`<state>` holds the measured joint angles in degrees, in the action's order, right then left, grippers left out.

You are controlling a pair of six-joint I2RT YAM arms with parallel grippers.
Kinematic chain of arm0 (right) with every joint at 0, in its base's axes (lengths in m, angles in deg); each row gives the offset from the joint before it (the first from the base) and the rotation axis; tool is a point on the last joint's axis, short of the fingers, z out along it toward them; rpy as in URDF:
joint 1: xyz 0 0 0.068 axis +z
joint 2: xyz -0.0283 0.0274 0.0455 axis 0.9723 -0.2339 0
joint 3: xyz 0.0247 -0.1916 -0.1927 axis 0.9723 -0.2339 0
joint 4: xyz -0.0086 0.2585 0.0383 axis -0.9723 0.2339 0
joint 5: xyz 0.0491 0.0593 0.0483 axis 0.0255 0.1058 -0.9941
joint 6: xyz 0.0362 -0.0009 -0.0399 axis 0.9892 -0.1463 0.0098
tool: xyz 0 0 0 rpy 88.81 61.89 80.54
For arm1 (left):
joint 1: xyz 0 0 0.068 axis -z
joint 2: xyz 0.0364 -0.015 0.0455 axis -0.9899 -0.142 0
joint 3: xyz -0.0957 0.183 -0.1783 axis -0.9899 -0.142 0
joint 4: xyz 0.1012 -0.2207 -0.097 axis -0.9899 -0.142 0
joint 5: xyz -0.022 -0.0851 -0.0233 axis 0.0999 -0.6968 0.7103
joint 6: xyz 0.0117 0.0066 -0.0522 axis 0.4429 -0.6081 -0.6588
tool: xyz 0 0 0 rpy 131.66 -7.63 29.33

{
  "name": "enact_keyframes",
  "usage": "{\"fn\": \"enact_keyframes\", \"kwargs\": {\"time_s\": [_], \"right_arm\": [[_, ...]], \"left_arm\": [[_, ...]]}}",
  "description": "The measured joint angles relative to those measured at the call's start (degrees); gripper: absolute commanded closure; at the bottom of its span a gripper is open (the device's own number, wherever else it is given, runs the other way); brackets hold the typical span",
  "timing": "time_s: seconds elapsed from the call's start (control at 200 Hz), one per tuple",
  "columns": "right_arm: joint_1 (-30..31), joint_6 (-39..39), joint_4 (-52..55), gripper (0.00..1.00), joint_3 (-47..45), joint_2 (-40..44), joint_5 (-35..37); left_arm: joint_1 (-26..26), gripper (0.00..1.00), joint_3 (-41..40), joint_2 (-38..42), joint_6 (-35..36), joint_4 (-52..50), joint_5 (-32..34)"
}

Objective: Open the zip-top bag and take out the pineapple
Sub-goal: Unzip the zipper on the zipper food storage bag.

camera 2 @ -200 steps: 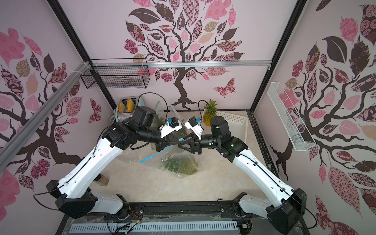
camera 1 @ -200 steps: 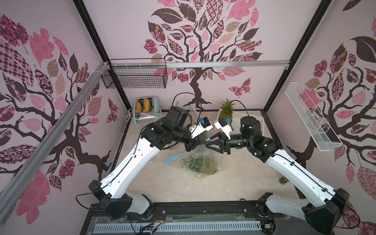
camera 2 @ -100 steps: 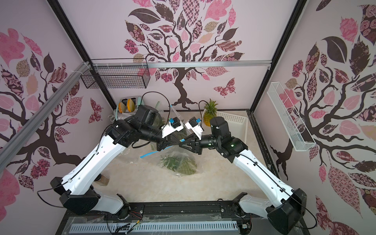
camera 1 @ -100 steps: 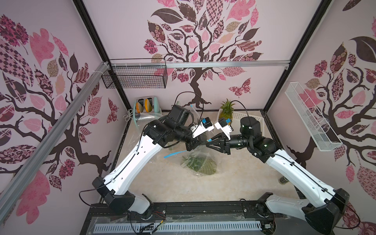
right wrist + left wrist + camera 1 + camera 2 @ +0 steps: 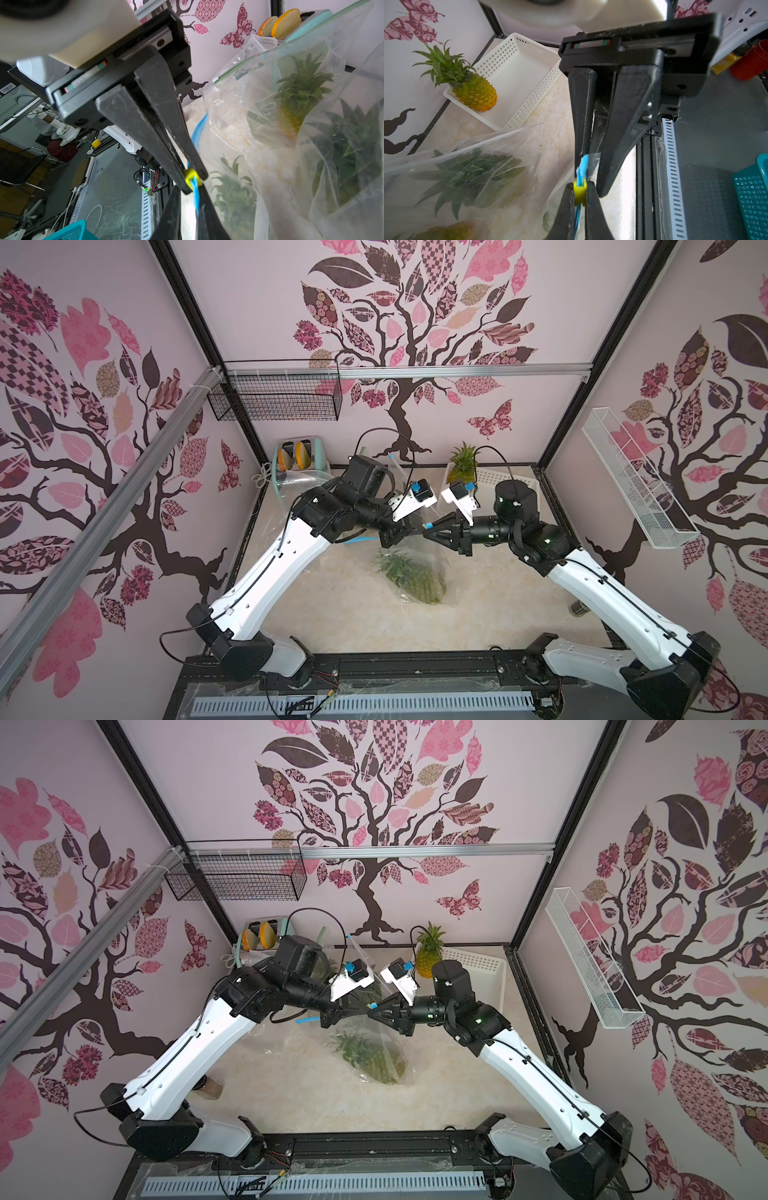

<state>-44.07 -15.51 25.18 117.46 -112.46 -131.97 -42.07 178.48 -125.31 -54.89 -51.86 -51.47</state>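
Observation:
A clear zip-top bag (image 5: 430, 560) hangs between the two grippers above the table's middle. Its lower end, with the pineapple (image 5: 419, 583) (image 5: 376, 1063) inside, rests on the tabletop. My left gripper (image 5: 579, 185) (image 5: 415, 531) is shut on the bag's yellow slider (image 5: 579, 192) (image 5: 192, 174). My right gripper (image 5: 190, 193) (image 5: 427, 531) faces it tip to tip. Its jaws stand narrowly open around the end of the blue zip strip (image 5: 196, 199) (image 5: 582, 166), which lies against one finger with a gap at the other.
A second pineapple (image 5: 463, 464) stands in a white perforated basket (image 5: 515, 483) at the back right. Another clear bag (image 5: 291, 93) holding a pineapple stands behind the grippers. A toaster (image 5: 297, 456) sits back left. A small jar (image 5: 578, 608) stands by the right wall.
The two grippers are still tip to tip at the bag's top edge. The right jaws have narrowed around the blue strip. The bag has shifted slightly with the left gripper.

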Motion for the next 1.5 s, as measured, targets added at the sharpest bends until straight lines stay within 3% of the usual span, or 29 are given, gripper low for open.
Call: {"fn": "enact_keyframes", "kwargs": {"time_s": [0.115,0.285,0.86,1.135,1.5], "right_arm": [[0.1,0.3,-0.4,0.83,0.0,0.2,0.5],[0.0,1.2,-0.2,1.00,-0.4,0.7,1.4],[-1.1,8.4,-11.8,1.00,-8.2,5.2,3.6],[-5.1,14.1,-16.6,1.00,-12.2,8.3,3.0],[-10.9,14.8,-15.5,1.00,-12.5,11.5,3.3]], "left_arm": [[0.0,1.00,-0.2,0.2,-0.1,0.3,0.2],[-0.3,1.00,-0.4,0.5,-0.1,0.7,0.9],[0.2,1.00,-3.3,1.8,-0.6,2.8,0.5],[0.4,1.00,-6.8,3.1,-0.5,4.5,2.9],[0.4,1.00,-10.3,6.3,-0.5,3.1,9.9]]}}
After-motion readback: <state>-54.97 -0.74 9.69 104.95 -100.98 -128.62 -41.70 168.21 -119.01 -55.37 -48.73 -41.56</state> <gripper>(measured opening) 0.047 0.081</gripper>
